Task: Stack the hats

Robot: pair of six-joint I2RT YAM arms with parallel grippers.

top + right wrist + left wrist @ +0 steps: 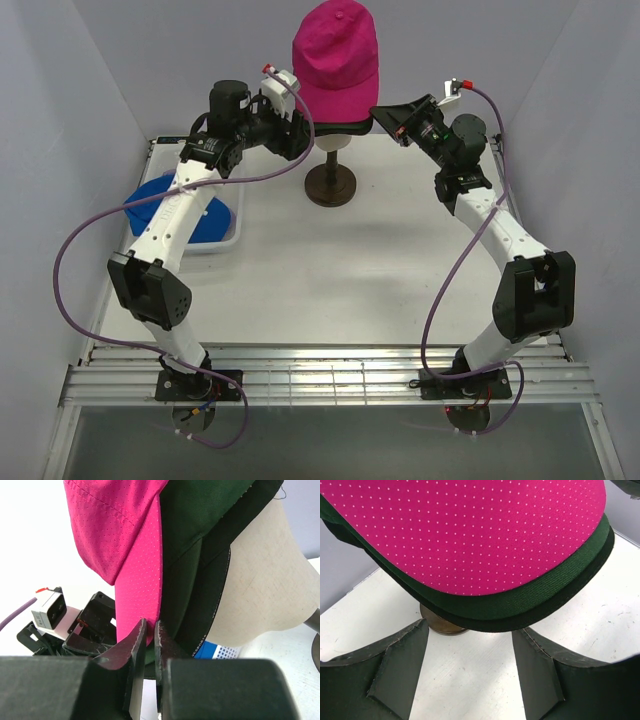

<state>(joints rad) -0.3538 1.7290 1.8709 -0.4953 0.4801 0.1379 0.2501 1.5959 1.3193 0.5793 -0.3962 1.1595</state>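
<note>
The magenta hat (338, 55) sits on top of a dark green hat (352, 122) and a black hat on the mannequin head. In the right wrist view my right gripper (150, 630) is shut on the edge of the magenta hat's brim (137, 585), with the green hat (200, 520) and black hat (217, 595) layered behind it. My left gripper (470, 680) is open and empty just below the stacked brims (470, 535), touching nothing. A bright blue hat (165, 205) lies in the basket. The lavender hat is out of view.
The cream mannequin head (270, 580) stands on a brown stand (331, 185) at the back middle of the table. A white basket (225, 240) is at the left, under the left arm. White walls close in the sides and back.
</note>
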